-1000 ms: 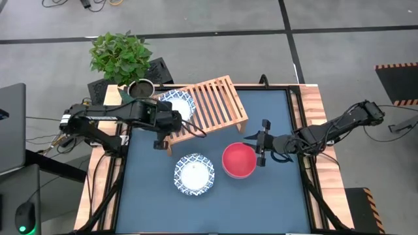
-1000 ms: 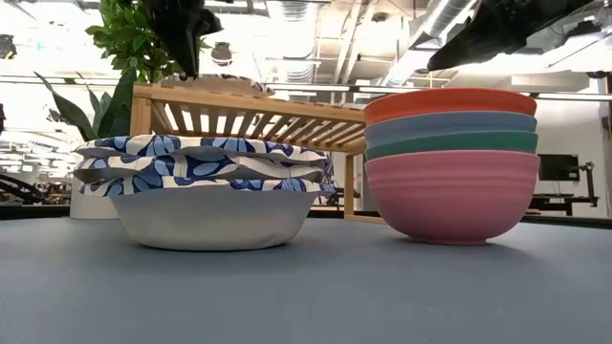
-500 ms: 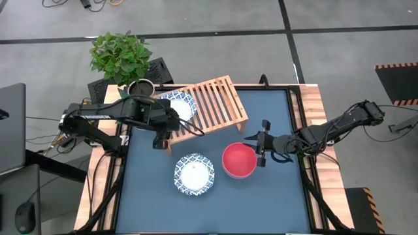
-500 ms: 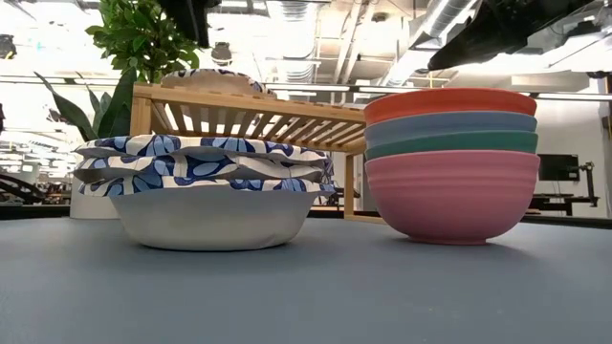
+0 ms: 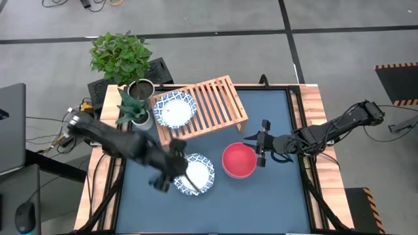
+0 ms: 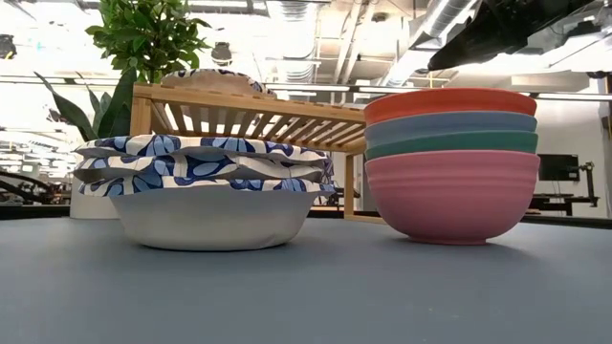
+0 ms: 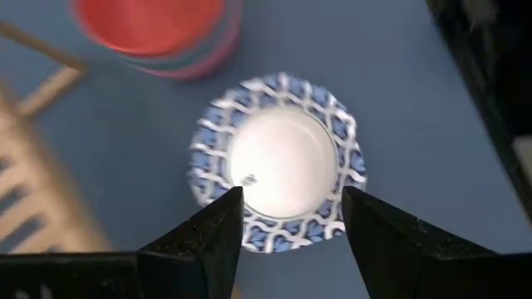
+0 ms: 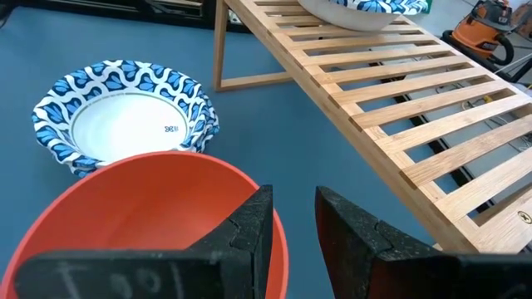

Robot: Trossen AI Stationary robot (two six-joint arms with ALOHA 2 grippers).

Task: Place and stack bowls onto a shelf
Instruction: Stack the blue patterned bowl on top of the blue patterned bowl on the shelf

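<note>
Wooden shelf [image 5: 208,104] holds one patterned bowl [image 5: 174,109]; plant pot [image 5: 139,89] adjacent.

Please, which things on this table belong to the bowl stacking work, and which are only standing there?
Belong to the job: patterned bowl on shelf; wooden shelf; patterned bowl stack; coloured bowl stack, red on top.

Only standing there: potted plant; small plant pot.

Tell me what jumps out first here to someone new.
The stack of red, blue, teal and pink bowls at table centre, with the right gripper beside its rim. Left of it sits a blue-patterned bowl stack under the open left gripper. One patterned bowl already rests on the wooden shelf.
</note>
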